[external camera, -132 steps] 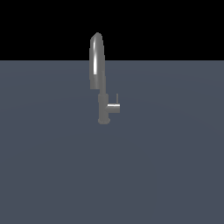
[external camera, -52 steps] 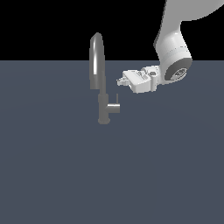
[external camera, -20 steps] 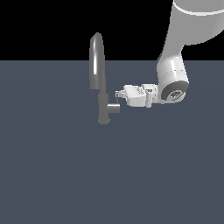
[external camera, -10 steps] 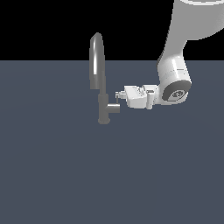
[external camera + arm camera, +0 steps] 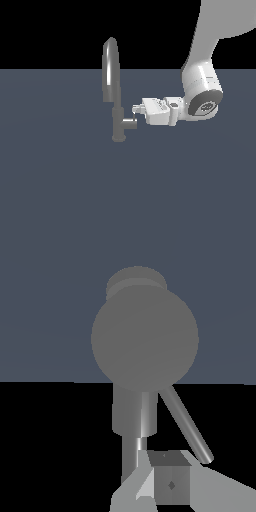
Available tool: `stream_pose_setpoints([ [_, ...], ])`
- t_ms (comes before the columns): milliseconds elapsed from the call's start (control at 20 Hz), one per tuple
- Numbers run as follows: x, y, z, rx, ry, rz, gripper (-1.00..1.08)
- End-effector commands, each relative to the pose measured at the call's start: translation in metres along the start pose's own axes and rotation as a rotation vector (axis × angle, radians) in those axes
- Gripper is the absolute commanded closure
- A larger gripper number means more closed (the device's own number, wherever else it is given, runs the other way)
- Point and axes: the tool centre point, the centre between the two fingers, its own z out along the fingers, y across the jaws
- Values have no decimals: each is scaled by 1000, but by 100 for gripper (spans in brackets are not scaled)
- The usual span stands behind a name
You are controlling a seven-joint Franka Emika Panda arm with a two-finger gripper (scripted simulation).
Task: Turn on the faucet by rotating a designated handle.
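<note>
A: Starting at the jaws – can we read them?

B: Not really. In the exterior view the gripper (image 5: 136,109) points sideways toward the exterior view's left, its tip right at the end of the handle (image 5: 129,123), but at this size we cannot tell whether the jaws stand wide or narrow, or whether they grip anything. In the wrist view we see one grey fingertip (image 5: 170,481) in the foreground and the thin rod lever (image 5: 185,425) running slantwise just past it; whether the two touch, we cannot say

A: And the handle itself?

B: It is a short grey stub jutting from the faucet (image 5: 113,90) column toward the exterior view's right, low on the column. In the wrist view we look at it end-on, so it fills the middle as a round grey disc (image 5: 145,337)

A: Then outward from there?

B: The faucet stands upright on the flat dark grey-blue surface (image 5: 75,200), its narrow arched spout rising against the black background. Behind the gripper we see the white hand and the rounded wrist joint of the arm (image 5: 202,95), with the white link climbing out of the picture at the exterior view's upper right
</note>
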Motion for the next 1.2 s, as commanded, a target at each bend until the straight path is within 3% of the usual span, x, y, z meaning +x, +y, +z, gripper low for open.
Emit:
stream_pose_setpoints([
  [0, 4, 6, 0, -1, -1, 3, 108],
  [400, 21, 36, 0, -5, -4, 11, 108],
  [500, 11, 27, 0, -3, -1, -8, 108],
  [800, 50, 51, 0, -5, -4, 11, 108],
  [850, 50, 51, 0, -5, -4, 11, 108],
  [900, 27, 39, 0, -8, -4, -24, 108],
  [1150, 61, 46, 0, -6, -4, -3, 108],
])
